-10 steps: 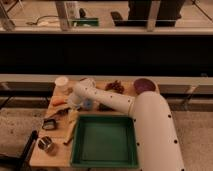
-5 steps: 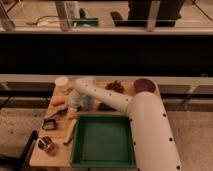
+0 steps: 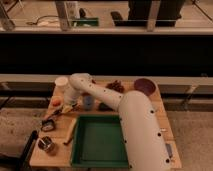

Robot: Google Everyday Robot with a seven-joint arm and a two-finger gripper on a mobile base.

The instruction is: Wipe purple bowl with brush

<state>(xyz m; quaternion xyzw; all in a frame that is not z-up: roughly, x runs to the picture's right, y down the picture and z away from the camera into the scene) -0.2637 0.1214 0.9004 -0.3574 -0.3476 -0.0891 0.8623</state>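
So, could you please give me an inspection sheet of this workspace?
surface: wooden table, crowded on its left side.
job's things: purple bowl at the far right corner; brush lying at the left.
clutter: green tray, white cup, blue cup, metal cup.
grippers: gripper low over the table's left side, by the brush handle, far from the bowl.
cables: nothing seen.
surroundings: dark barrier behind the table.

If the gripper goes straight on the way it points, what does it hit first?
Probably the brush handle: the gripper, over the table by the carrot, points down toward it. Depth is unclear.
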